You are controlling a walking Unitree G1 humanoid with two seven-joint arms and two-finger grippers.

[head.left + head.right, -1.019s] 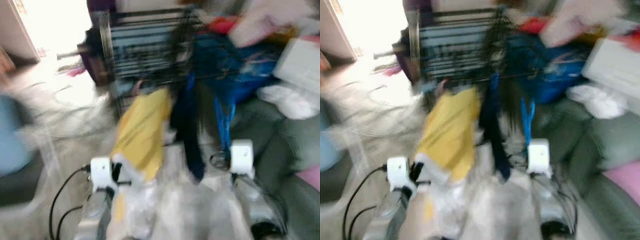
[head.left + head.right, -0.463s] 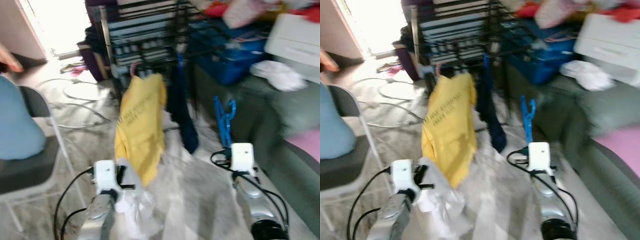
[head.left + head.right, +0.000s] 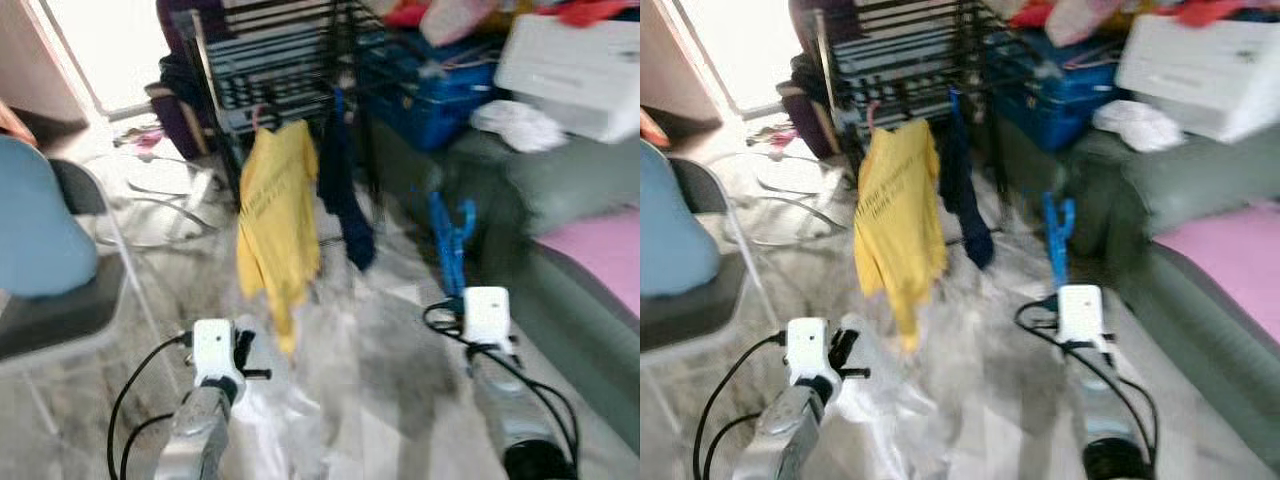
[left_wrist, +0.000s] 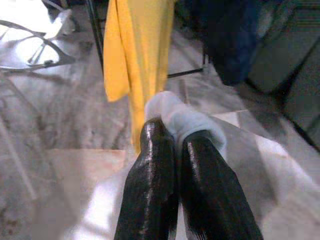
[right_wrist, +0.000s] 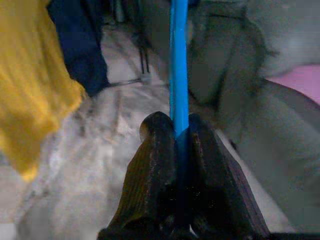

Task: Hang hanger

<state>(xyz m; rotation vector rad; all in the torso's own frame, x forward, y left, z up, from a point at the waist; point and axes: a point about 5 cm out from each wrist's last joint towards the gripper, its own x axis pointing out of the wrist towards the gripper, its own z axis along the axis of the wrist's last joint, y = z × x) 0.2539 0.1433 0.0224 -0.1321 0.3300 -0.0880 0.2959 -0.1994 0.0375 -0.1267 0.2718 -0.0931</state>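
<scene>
We're looking down at a pale, mottled floor (image 3: 380, 340) in a cluttered room, with a pale tubular frame near the bright doorway, a chair (image 3: 60, 300) with a blue back at the robot's left, and a grey-green sofa (image 3: 1200, 290) with a pink cushion at its right. Ahead stands the black wire drying rack (image 3: 270, 70), a yellow shirt (image 3: 275, 215) and a dark blue garment (image 3: 343, 190) hanging from its front edge, and blue crates (image 3: 430, 90) piled with clothes beyond. The right gripper (image 5: 176, 135) is clamped tight on the blue hanger (image 3: 449, 240), which stands upright above the wrist, out in front of the sofa and short of the rack. The left gripper (image 4: 172, 145) has its fingers pressed together on a white cloth (image 4: 185, 120) that trails down toward the floor. Compared with half a second ago, the whole scene has slid: the rack and shirt sit further up and look smaller, and more of the sofa's pink cushion is showing, so the camera has shifted. Everything is soft with motion blur; the hanger's hook end can't be made out, and the rack's top is cut off.
</scene>
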